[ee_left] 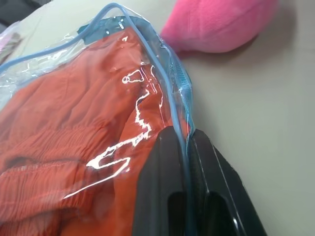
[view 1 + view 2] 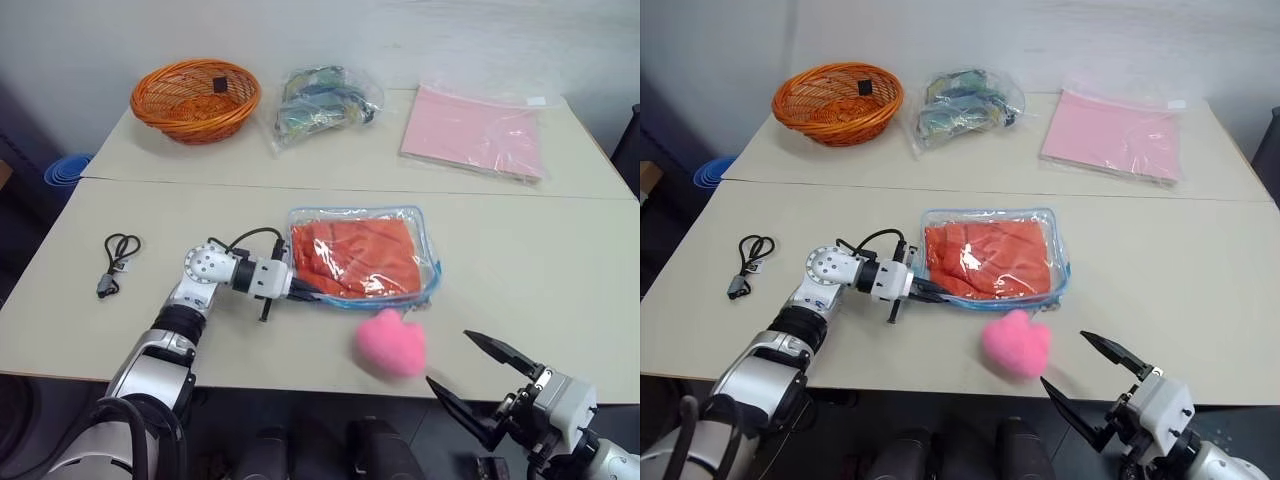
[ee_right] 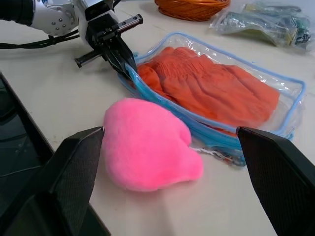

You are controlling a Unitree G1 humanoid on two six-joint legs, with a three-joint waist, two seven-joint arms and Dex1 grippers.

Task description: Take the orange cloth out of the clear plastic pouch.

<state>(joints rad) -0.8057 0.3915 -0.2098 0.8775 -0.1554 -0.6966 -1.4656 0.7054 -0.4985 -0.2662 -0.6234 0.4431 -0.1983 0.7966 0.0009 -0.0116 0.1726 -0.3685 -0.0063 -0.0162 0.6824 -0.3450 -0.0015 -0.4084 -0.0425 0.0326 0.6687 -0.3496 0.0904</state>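
Orange cloth (image 2: 355,256) lies inside the clear pouch (image 2: 425,240).
Left gripper (image 2: 312,296) pinches the pouch's edge; right gripper (image 2: 470,375) gapes wide nearby.

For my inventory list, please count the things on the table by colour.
Orange: 2, the basket and the cloth.
Pink: 2, the plush heart and the bag of sheets.
Clear: 2, the pouch and the wrinkly bag.
Black: 1, the cable.
Total: 7.
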